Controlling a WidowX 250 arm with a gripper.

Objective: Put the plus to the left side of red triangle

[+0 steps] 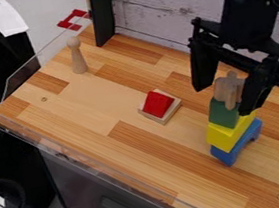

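Observation:
On the right of the camera view, the gripper (226, 95) hangs open over a block stack, one finger on either side of the plus. The light-wood plus (229, 87) stands on top of a green block (223, 113), with a visible gap to the left finger; whether the right finger touches it I cannot tell. Under the green block are a yellow block (231, 131) and a blue arch-like block (239, 143). Near the middle of the table, the red triangle (158, 104) rests on a pale wooden square block (167, 113).
A wooden peg figure (76, 55) stands at the back left of the wooden table (110, 93). A clear low guard runs along the left and front edges. A black post (103, 13) rises at the back edge, beside a plank wall (157, 11).

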